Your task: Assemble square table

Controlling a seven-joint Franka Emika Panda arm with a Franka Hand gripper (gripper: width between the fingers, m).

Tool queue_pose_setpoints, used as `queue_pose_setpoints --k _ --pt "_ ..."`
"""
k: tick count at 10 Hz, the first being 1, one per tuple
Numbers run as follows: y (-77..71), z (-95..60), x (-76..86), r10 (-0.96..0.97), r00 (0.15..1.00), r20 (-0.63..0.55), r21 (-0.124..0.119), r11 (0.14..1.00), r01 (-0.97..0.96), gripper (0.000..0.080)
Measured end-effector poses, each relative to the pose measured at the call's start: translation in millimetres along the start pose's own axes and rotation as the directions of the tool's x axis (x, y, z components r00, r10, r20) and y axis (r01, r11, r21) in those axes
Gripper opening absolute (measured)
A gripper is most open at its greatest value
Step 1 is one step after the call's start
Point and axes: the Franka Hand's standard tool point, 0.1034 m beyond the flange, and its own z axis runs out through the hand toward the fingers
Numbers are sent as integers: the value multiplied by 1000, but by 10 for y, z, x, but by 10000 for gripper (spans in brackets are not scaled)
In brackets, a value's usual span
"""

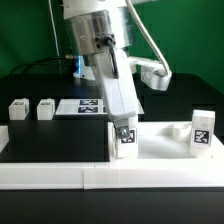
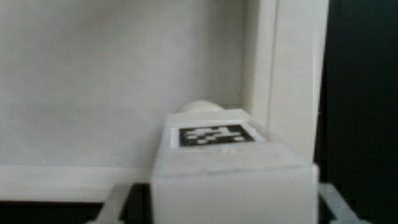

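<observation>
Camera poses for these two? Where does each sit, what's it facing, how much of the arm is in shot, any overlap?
Exterior view: off the arm, on the near side of the border rail, slightly raised, facing across the black table; the arm and gripper reach down from the top.
Wrist view: on the wrist, looking down along the gripper at the tagged leg it holds, over the square slab; only blurred grey gripper edges show.
Shared: leg, square slab, black table.

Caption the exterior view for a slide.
Gripper holds a tagged leg at the tabletop edge; a second leg stands nearby.
</observation>
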Motion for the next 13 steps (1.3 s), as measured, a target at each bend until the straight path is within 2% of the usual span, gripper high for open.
queue_pose_setpoints --k 1,2,4,7,8,9,12,13 --pt "2 0 7 -107 994 -6 -4 994 107 484" --pt "4 0 12 -406 914 -6 -8 914 406 610" --pt "12 2 14 -582 814 -1 -11 813 581 641" --pt "13 4 11 -731 682 2 -13 682 731 648" --pt "0 -13 -14 -863 505 5 -49 504 862 648" --pt "-30 -33 -34 -954 299 21 -76 297 952 648" --pt "-26 -23 -33 -932 363 15 -71 361 930 601" --pt "-25 -22 -35 -907 421 11 -72 419 905 427"
